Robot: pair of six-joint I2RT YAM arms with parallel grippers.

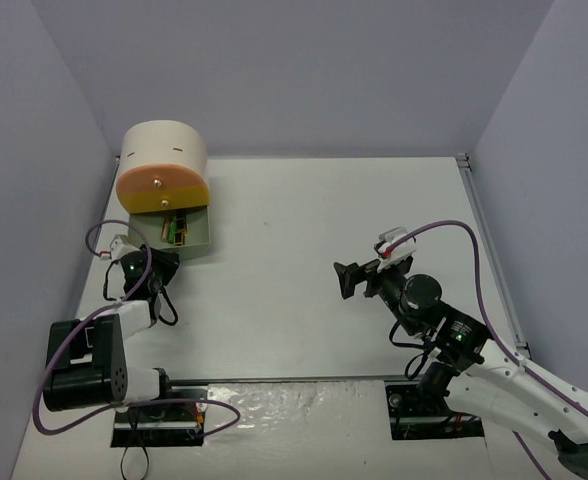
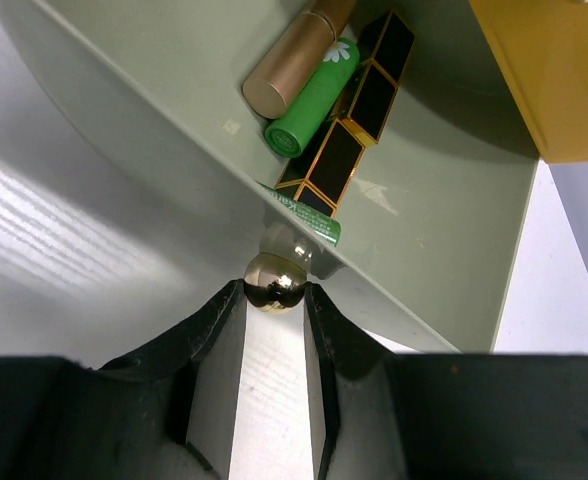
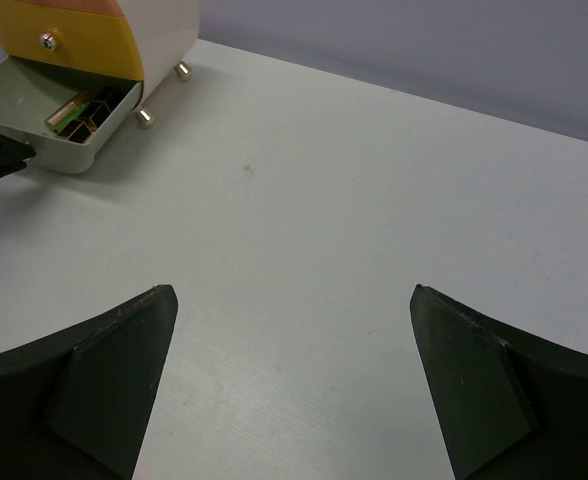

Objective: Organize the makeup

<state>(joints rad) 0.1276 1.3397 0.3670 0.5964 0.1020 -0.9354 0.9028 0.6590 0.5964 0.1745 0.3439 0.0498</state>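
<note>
The makeup in view is a few tubes lying in the pulled-out sage green drawer (image 2: 434, 210): a rose-gold tube (image 2: 289, 65), a green tube (image 2: 314, 100) and gold-black tubes (image 2: 359, 115). My left gripper (image 2: 275, 290) is shut on the drawer's round gold knob (image 2: 275, 278). In the top view the left gripper (image 1: 159, 262) sits at the drawer's (image 1: 196, 232) front, below the cream drum-shaped box (image 1: 164, 150). My right gripper (image 1: 346, 278) hovers open over bare table at mid-right, with nothing between its fingers (image 3: 114, 370). From it the drawer (image 3: 34, 130) shows far left.
The box's yellow drawer (image 3: 64, 45) is closed above the green one, and the box stands on small gold feet (image 3: 183, 70). Grey walls enclose the white table (image 1: 304, 230) on three sides. Cables loop beside both arms.
</note>
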